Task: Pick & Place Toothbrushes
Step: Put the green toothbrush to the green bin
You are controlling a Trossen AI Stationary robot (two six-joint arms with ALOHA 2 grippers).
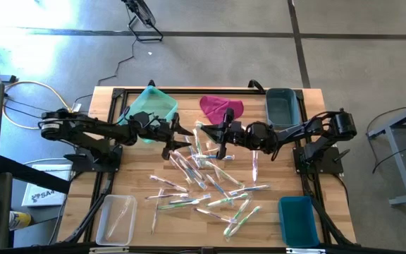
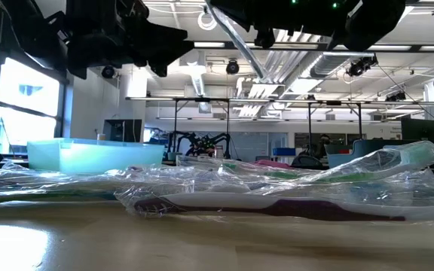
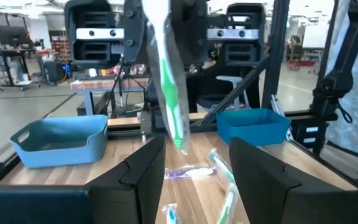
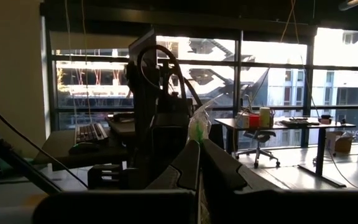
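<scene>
Many toothbrushes in clear shiny wrappers lie scattered flat at mid-table (image 1: 206,185) and fill the low view (image 2: 277,188). My right gripper (image 1: 216,138) (image 4: 199,148) hovers above the pile's far part, shut on a green-handled toothbrush (image 3: 169,87). My left gripper (image 1: 182,139) (image 3: 197,165) faces it from the table's left, open and holding nothing. Its fingers stand just short of the hanging brush. My right gripper pinches the green toothbrush near the upper end of its wrapper (image 4: 197,127) between its two fingers. It comes in about level from the table's right. The brush hangs below the fingers, slightly tilted, with its lower end (image 3: 180,142) lifted clear of the table.
A light teal bin (image 1: 150,106), a magenta cloth (image 1: 221,107) and a dark teal bin (image 1: 280,107) stand along the far edge. A clear bin (image 1: 115,217) sits at the near left and a blue bin (image 1: 298,220) at the near right.
</scene>
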